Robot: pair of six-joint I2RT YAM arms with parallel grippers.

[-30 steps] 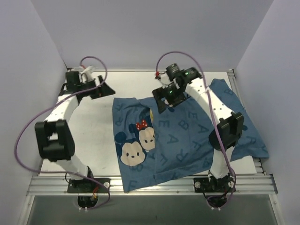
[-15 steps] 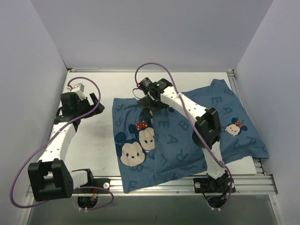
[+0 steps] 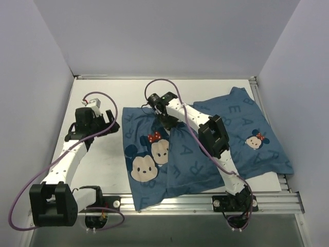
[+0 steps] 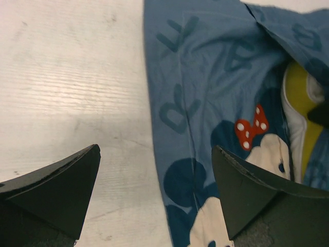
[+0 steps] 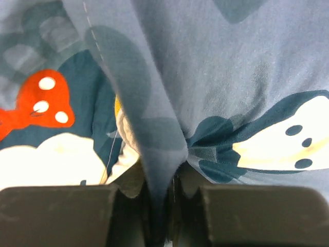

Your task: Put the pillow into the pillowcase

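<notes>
The blue pillowcase (image 3: 182, 164) with mouse faces lies spread over the middle and right of the table. My right gripper (image 3: 167, 121) is shut on a raised fold of its cloth (image 5: 216, 62) near the back left part; the fold runs down between the fingers of the right gripper (image 5: 163, 180). The pillow is almost wholly hidden inside: a cream and yellow strip (image 4: 298, 103) shows through the opening, and a sliver of the pillow (image 5: 125, 135) shows beside the fold. My left gripper (image 3: 107, 122) hovers open just left of the pillowcase's left edge (image 4: 205, 77).
The white table (image 3: 103, 164) shows bare wood left of the cloth. Pale walls close in the left, back and right sides. A metal rail (image 3: 175, 201) runs along the near edge. Purple cables (image 3: 159, 82) loop above both arms.
My right gripper moved left and down onto the pillowcase and shut on a fold of it. My left arm swung toward the cloth's left edge, still open.
</notes>
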